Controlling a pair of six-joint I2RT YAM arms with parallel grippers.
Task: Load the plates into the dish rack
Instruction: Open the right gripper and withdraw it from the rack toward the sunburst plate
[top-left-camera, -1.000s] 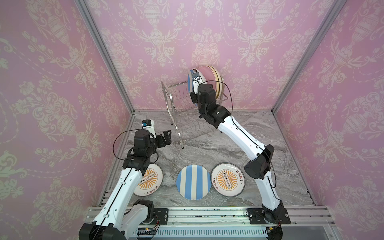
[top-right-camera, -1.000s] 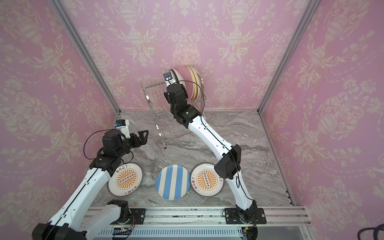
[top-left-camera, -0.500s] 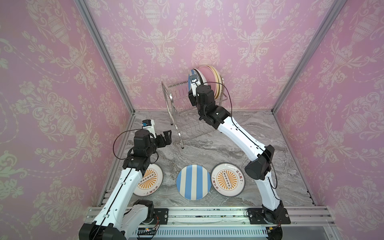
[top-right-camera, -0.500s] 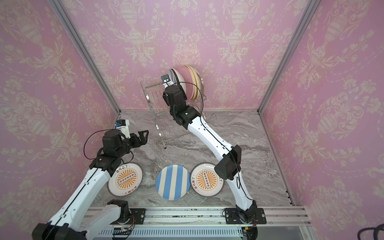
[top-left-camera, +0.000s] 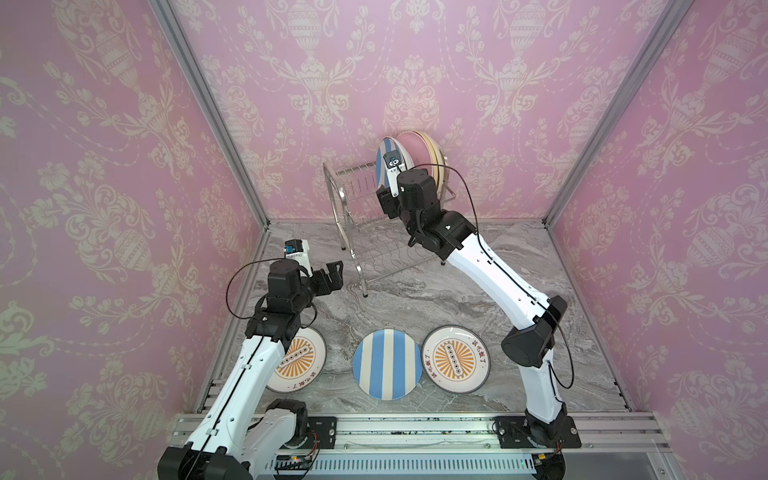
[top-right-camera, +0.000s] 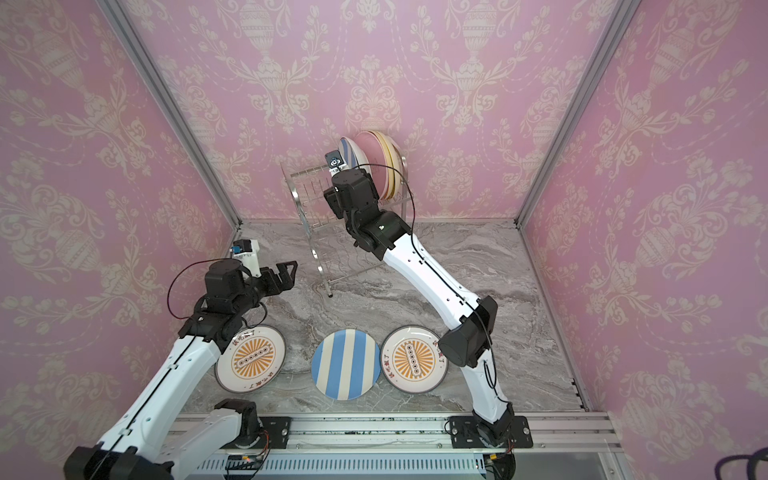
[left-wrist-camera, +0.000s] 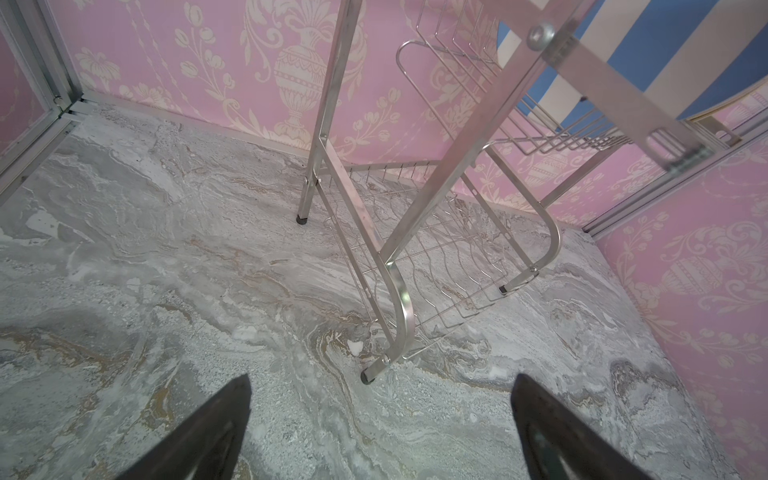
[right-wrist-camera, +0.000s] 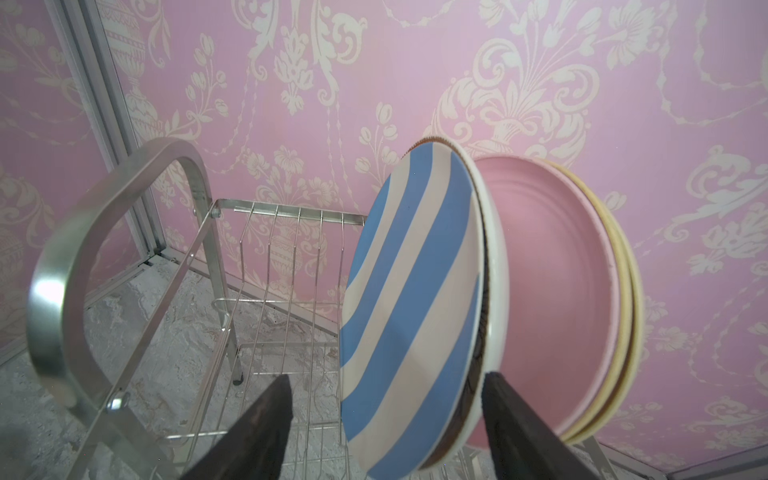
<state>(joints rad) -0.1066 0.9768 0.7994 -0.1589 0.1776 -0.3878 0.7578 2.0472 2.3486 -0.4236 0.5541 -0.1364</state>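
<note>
The right pincer (right-wrist-camera: 386, 376) stood open astride the racked striped plate (right-wrist-camera: 411, 299) in the dish rack (right-wrist-camera: 54, 291); release looked done, and backing out cleanly seemed next.

Shiny silver is being flashed by the far dish rack (right-wrist-camera: 54, 299). In it, blue-and-white stripes are being shown on the leftmost plate (right-wrist-camera: 411, 316), plain pink on the pink plate (right-wrist-camera: 552, 299), pale yellow on the yellow plate (right-wrist-camera: 625, 299). Near the front, the same stripes are being worn by the middle plate (top-left-camera: 387, 364), orange sunbursts on white by the left plate (top-left-camera: 303, 357) and the right plate (top-left-camera: 456, 359). Grey marble swirls are being carried by the table (top-left-camera: 415, 299), cream damask on pink by the walls (top-left-camera: 124, 166).
</note>
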